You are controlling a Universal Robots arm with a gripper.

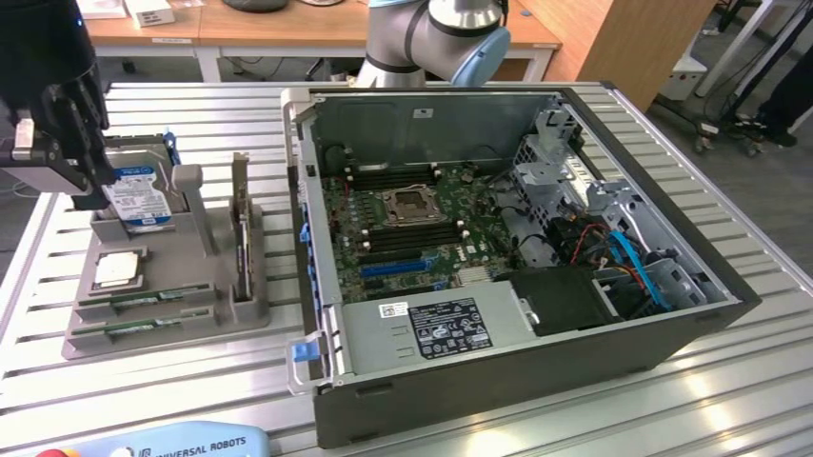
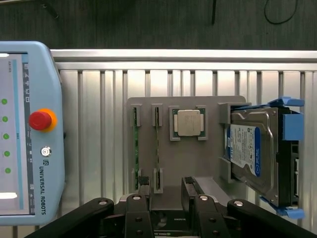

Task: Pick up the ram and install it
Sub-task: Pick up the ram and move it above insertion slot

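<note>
Two ram sticks lie edge-up in slots of a grey fixture tray [image 1: 190, 319]; the ram [image 1: 143, 301] nearer the tray's middle shows as a thin green strip [image 2: 157, 148], the other [image 2: 134, 148] beside it. My gripper [image 1: 79, 181] hangs open well above the tray, over its hard-drive end, holding nothing. In the wrist view its black fingers [image 2: 143, 187] stand apart on either side of one end of the nearer ram, without touching it. The open computer case [image 1: 508, 238] with its green motherboard [image 1: 406, 224] stands on the exterior view's right.
On the tray also sit a silver hard drive [image 2: 252, 153] with a blue label and a square silver processor chip [image 2: 188, 122]. A tall narrow part [image 1: 239, 228] stands upright at the tray's case side. A blue teach pendant [image 2: 29, 134] lies by the table's edge.
</note>
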